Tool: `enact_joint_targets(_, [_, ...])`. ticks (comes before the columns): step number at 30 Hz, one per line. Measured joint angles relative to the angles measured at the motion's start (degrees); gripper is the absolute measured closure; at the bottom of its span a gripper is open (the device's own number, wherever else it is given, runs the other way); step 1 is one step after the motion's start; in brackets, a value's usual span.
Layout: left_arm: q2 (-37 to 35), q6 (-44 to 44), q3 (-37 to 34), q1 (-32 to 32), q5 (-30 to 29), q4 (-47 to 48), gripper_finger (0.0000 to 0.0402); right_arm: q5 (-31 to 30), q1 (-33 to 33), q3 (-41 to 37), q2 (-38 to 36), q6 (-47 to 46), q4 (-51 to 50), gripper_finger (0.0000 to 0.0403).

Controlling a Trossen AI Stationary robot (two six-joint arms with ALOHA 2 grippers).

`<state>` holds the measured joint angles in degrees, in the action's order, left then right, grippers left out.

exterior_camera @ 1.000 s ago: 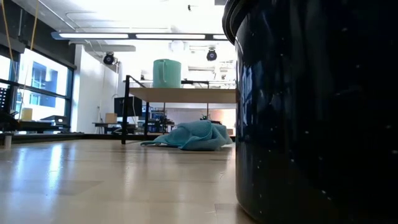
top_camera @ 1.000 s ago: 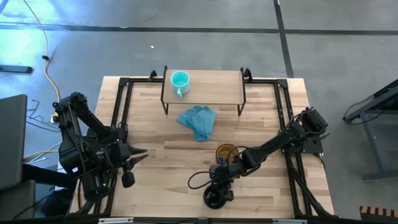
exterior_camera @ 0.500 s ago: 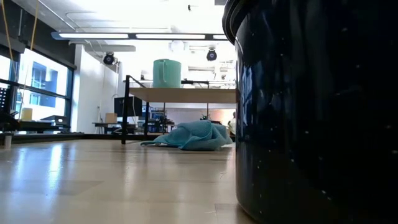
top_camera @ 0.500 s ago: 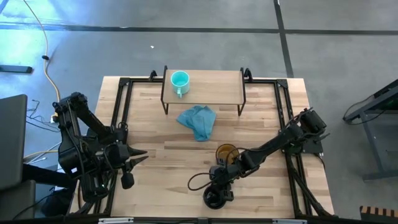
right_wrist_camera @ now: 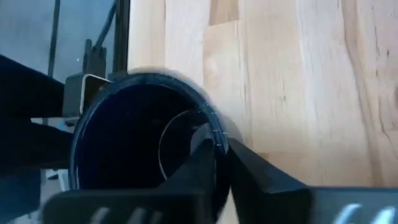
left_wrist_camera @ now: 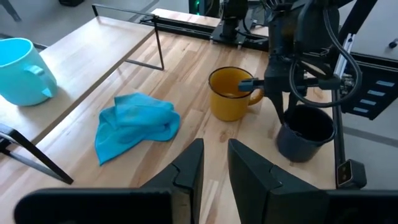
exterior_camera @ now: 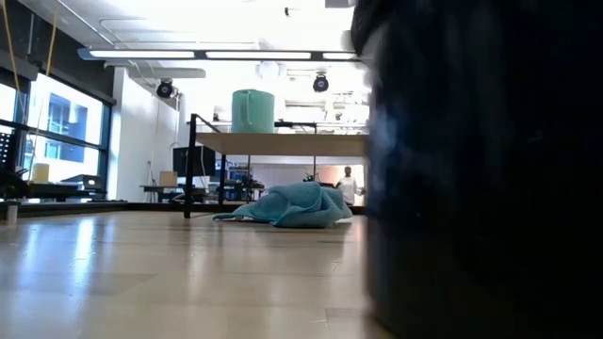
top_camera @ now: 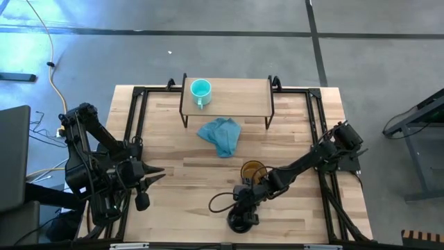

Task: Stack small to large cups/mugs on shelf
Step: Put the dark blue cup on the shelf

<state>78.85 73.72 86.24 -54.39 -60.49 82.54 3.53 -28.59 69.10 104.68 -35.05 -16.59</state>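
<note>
Right gripper (right_wrist_camera: 214,163) clamped on black mug (top_camera: 241,221) rim at near tabletop (top_camera: 180,182) edge
Right arm stretched low from right side, wrist pointing down, one finger inside the mug. Yellow mug (top_camera: 252,171) just beyond it. Teal mug (top_camera: 200,90) on shelf (top_camera: 239,97) left end. Left gripper (left_wrist_camera: 215,163) parked near-left, fingers slightly parted

Right arm stretched low across the table's near side, right gripper (top_camera: 244,208) pointing down, fingers pinched on a rim, left arm folded at the left edge, left gripper (top_camera: 154,173) slightly parted
</note>
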Motion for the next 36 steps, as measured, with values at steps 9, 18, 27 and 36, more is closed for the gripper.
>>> enact_joint_targets(9, [0.00,-0.40,0.00,-0.02,-0.02,0.13,0.0339,-2.18,0.00,0.00,0.02,-3.95,5.06,0.0398])
enact_joint_targets(18, [0.00,-0.37,0.00,-0.02,0.00,0.19,0.0339,-5.29,0.10,0.00,0.02,-13.34,5.92,0.0400])
enact_joint_targets(27, [0.00,-0.37,0.00,-0.04,0.00,0.59,0.0339,-9.78,1.70,3.76,0.02,-17.51,5.47,0.0402])
enact_joint_targets(36, [0.00,-0.35,0.00,-0.04,0.48,0.55,0.0339,-16.34,6.06,14.03,0.02,-17.45,-5.48,0.0402])
